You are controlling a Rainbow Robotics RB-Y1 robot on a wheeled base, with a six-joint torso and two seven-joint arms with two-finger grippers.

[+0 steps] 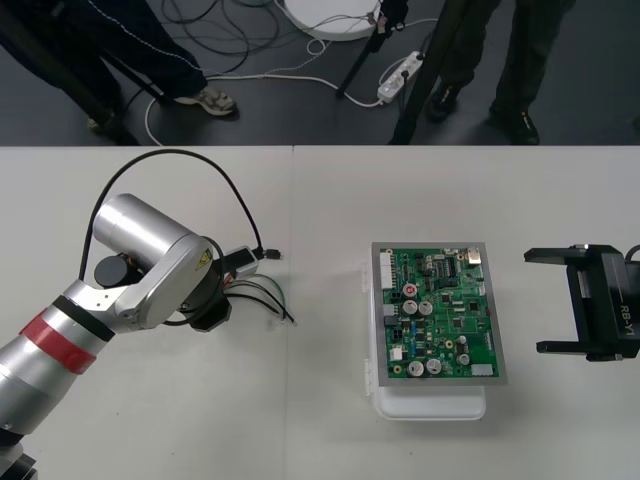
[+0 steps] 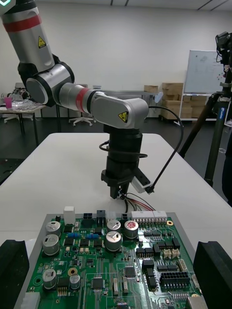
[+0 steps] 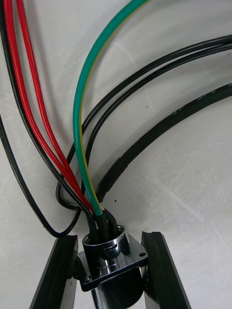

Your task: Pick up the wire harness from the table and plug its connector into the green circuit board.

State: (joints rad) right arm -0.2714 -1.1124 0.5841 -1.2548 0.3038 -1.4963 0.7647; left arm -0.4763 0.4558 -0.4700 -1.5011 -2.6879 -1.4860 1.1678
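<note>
Left arm (image 1: pixel 150 270) bent low, fingers (image 3: pixel 60 270) clamped on socket (image 3: pixel 113 253); right fingers (image 1: pixel 548 256) spread wide, parked

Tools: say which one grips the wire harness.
The left tool, shut on the round metal socket; the right tool stands open beside the green circuit board.

The left arm (image 1: pixel 140 270) is built of round silver links. One link has a red ring (image 1: pixel 55 340) around it, and the next has a small yellow warning sticker (image 1: pixel 205 257). A thin black cable (image 1: pixel 165 153) runs along the arm in a wide loop. The wrist part (image 2: pixel 123 154) is a black cylinder. The right gripper (image 1: pixel 533 301) is all black, with two flat, straight jaws and the white letters "RB-Y1" (image 1: pixel 625 320) on its body.
</note>
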